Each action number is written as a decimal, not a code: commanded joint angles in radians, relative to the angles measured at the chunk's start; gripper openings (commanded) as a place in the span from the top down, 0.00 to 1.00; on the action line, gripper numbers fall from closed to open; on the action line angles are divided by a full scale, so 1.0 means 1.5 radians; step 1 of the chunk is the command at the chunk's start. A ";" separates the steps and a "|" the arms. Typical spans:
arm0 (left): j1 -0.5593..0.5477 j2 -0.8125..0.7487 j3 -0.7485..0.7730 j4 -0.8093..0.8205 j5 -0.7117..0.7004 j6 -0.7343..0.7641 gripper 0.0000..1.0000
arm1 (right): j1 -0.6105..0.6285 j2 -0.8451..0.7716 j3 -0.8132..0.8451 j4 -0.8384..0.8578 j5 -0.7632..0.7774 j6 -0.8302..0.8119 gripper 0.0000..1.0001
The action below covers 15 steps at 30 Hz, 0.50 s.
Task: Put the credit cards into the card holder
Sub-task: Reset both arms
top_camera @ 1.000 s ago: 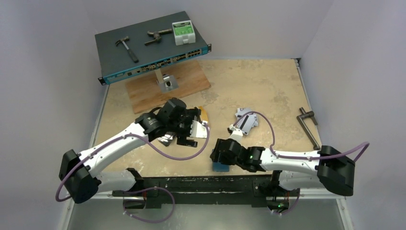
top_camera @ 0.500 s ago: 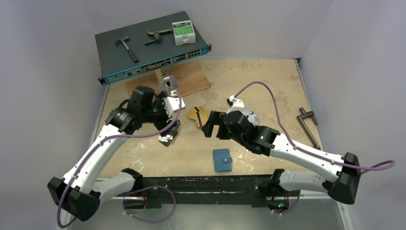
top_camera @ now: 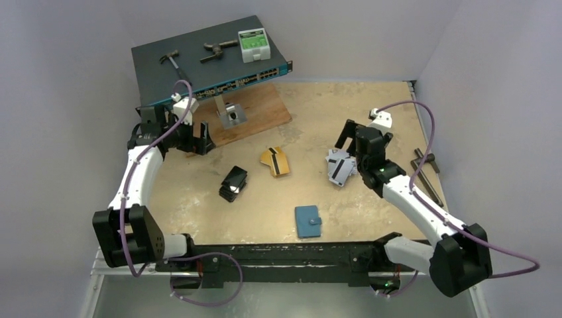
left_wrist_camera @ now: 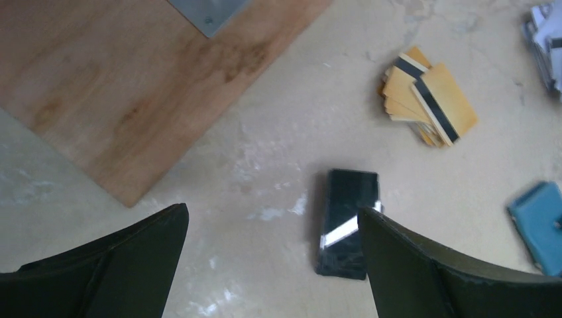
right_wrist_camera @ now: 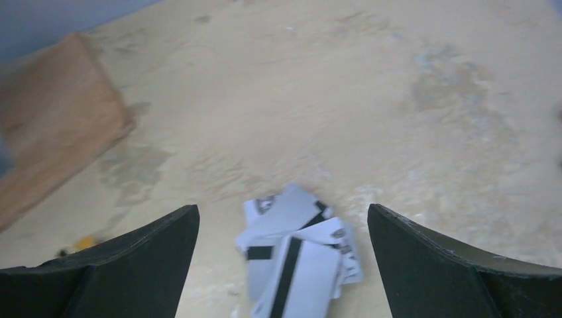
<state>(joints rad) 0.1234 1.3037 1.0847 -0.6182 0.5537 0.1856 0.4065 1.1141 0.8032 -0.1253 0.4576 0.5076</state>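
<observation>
The teal card holder (top_camera: 307,221) lies closed near the front edge, and a corner of it shows in the left wrist view (left_wrist_camera: 540,225). Gold credit cards (top_camera: 275,161) (left_wrist_camera: 427,99) lie fanned mid-table. A black card stack (top_camera: 233,183) (left_wrist_camera: 348,222) lies to their left. Silver cards with dark stripes (top_camera: 340,167) (right_wrist_camera: 298,255) lie to the right. My left gripper (top_camera: 197,138) (left_wrist_camera: 272,265) is open and empty, held high by the wooden board. My right gripper (top_camera: 350,140) (right_wrist_camera: 281,212) is open and empty above the silver cards.
A wooden board (top_camera: 232,116) (left_wrist_camera: 132,86) with a metal stand lies at the back left. Behind it a network switch (top_camera: 205,73) carries a hammer (top_camera: 175,66) and a white-green box (top_camera: 254,45). A metal tool (top_camera: 427,173) lies at the right edge.
Both arms have drawn away from the table's middle. The left went back and left to the board; the right swung from the front, past the gold cards, to above the silver cards.
</observation>
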 commanded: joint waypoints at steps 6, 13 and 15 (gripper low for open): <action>0.020 0.007 -0.172 0.408 -0.073 -0.096 0.00 | -0.104 0.121 -0.173 0.467 0.150 -0.167 0.01; 0.024 0.028 -0.287 0.649 -0.078 -0.147 0.00 | -0.176 0.166 -0.284 0.748 0.072 -0.242 0.01; 0.026 0.044 -0.315 0.709 -0.092 -0.164 0.00 | -0.187 0.183 -0.299 0.790 0.050 -0.236 0.01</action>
<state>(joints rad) 0.1482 1.3216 0.6762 0.2272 0.4644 0.0372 0.1520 1.3575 0.3889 0.7364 0.5907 0.2180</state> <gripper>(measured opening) 0.998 0.987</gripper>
